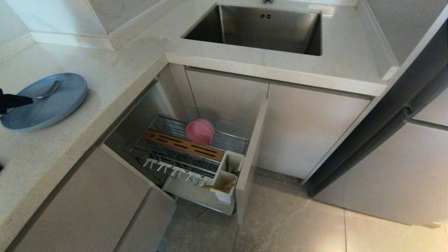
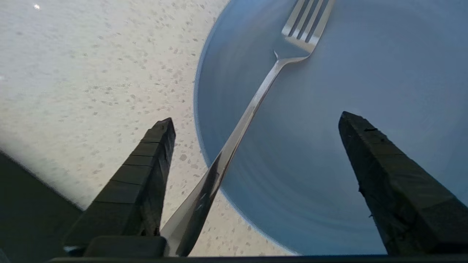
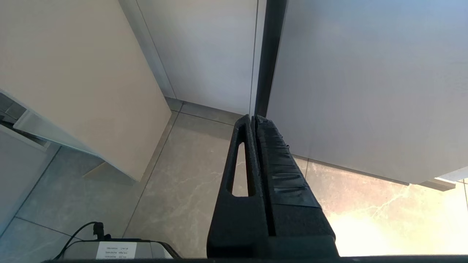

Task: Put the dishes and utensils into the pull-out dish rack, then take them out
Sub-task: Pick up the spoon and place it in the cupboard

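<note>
White speckled countertop (image 1: 105,80) bearing one blue plate (image 1: 59,105) with one fork (image 2: 256,106) across its rim, left gripper (image 2: 256,120) spread wide astride the handle; one pink bowl (image 1: 199,132) in the pull-out dish rack (image 1: 182,154); right gripper (image 3: 255,118) pressed together.

A home kitchen: a steel sink (image 1: 266,29) set in a speckled pale table (image 1: 115,70), beige cabinets (image 1: 308,133) beneath, a pull-out rack (image 1: 189,154) well right of the left claw (image 1: 14,101), tiled floor (image 1: 315,224).

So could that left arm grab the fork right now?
Probably yes: the left tool stands open astride the fork, whose handle juts off the blue plate with nothing between them.
</note>
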Robot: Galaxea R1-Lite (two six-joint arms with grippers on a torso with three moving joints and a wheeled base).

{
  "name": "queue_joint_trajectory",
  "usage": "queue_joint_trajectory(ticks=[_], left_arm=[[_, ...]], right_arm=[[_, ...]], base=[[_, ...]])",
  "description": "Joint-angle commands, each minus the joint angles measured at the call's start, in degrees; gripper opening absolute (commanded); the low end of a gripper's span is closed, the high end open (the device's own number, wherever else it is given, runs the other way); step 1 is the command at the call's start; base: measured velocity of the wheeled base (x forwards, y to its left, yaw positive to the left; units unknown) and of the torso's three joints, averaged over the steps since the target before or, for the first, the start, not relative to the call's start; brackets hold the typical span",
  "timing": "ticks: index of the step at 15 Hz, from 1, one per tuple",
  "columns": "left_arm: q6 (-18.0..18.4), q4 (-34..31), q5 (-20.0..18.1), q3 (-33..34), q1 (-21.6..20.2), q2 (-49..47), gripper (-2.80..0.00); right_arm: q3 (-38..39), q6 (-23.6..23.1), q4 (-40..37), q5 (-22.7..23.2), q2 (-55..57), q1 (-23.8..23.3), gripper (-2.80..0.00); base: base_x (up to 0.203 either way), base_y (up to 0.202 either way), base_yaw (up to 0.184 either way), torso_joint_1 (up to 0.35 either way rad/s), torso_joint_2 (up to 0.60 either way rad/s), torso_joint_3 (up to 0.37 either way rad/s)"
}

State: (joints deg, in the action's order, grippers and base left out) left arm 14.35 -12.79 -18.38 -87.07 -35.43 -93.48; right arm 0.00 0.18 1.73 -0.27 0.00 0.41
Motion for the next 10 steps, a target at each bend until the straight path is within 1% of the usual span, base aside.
queue_joint_trajectory(ticks=[1, 6, 10], left_arm=[[0.0, 0.0, -0.2, 0.0, 0.5, -1.0, 0.00], [0.0, 1.5, -0.2, 1.4, 2.3, -1.5, 0.00], [-0.2, 1.6, -0.2, 1.6, 2.9, -2.0, 0.00]], right_arm=[[0.4, 0.0, 0.0, 0.0, 0.0, 0.0, -2.80], [0.5, 0.0, 0.0, 0.0, 0.0, 0.0, -2.80], [0.5, 0.0, 0.0, 0.0, 0.0, 0.0, -2.80]], base=[[0.000, 0.000, 0.000, 0.000, 0.00, 0.000], [0.000, 0.000, 0.000, 0.000, 0.00, 0.000], [0.000, 0.000, 0.000, 0.000, 0.00, 0.000]])
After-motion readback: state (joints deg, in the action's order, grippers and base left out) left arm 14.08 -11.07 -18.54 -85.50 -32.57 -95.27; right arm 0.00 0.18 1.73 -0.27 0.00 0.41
